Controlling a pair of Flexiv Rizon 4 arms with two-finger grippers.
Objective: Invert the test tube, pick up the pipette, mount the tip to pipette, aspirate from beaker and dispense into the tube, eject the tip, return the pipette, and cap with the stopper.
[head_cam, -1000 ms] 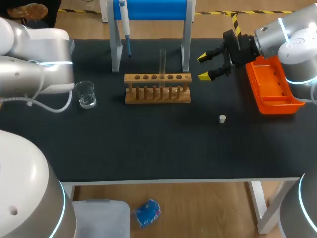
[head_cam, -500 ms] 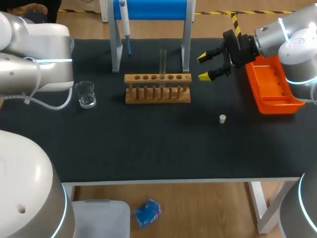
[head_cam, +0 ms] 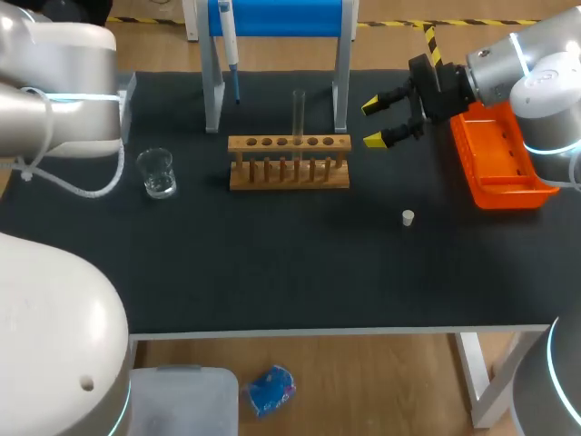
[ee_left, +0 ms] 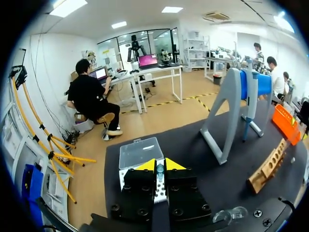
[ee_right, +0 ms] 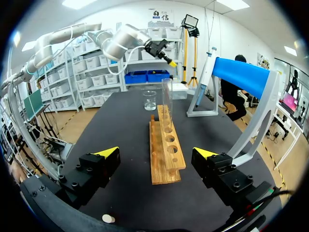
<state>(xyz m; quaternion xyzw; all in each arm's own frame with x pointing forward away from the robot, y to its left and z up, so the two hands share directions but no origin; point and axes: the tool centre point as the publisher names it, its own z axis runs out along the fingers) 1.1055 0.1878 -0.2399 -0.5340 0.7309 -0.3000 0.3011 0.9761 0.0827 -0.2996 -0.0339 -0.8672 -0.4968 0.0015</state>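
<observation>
A clear test tube [head_cam: 298,111] stands upright in the wooden rack [head_cam: 289,163]; in the right wrist view the test tube [ee_right: 167,99] rises from the rack [ee_right: 165,147] ahead of my right gripper [ee_right: 157,153]. My right gripper [head_cam: 382,122] hangs open just right of the rack, holding nothing. The pipette [head_cam: 229,44] hangs on the blue stand [head_cam: 277,18]. A glass beaker [head_cam: 157,173] sits left of the rack, and the white stopper [head_cam: 408,217] lies at the front right. My left gripper [ee_left: 157,165] is closed on a small clear pipette tip, above a clear tip box [ee_left: 140,152].
An orange tray [head_cam: 501,159] lies at the table's right edge under my right arm. My left arm [head_cam: 54,91] covers the far left corner in the head view. Open black tabletop stretches in front of the rack.
My left arm has drawn back toward the far left corner of the table. The right arm and the objects have stayed put.
</observation>
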